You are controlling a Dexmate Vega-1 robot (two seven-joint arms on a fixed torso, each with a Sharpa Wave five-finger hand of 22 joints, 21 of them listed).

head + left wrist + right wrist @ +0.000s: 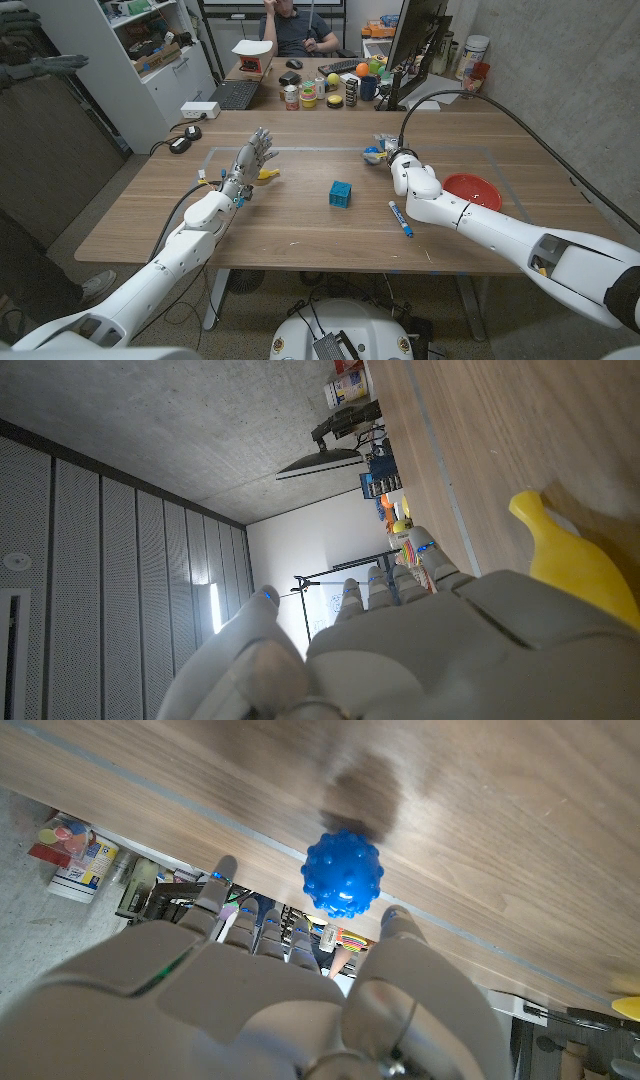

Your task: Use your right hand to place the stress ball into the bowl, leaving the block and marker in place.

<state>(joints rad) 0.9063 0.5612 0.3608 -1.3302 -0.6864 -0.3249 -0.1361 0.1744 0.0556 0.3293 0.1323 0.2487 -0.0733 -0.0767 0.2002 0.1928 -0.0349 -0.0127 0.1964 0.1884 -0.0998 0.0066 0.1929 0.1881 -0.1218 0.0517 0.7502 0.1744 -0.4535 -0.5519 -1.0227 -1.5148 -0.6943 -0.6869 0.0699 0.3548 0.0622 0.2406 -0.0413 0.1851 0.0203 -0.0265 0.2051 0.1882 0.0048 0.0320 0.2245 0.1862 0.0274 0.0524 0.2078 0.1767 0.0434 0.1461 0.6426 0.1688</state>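
Observation:
The blue knobbly stress ball (372,155) (343,872) is at the far middle of the wooden table (300,225). My right hand (400,168) (280,990) is right behind it with fingers spread; the ball shows just past the fingertips, between them and the thumb, and I see no grip on it. The blue block (341,194) stands at the table's centre. The blue marker (400,218) lies in front of my right forearm. The red bowl (447,186), empty, sits to the right of that arm. My left hand (250,162) (420,630) points forward, level with the table, fingers apart, holding nothing.
A yellow banana-shaped object (267,174) (570,560) lies beside my left hand. A black cable (500,105) arcs over the table's right side. Behind the table are a cluttered desk (320,85), a monitor (415,40) and a seated person (290,25).

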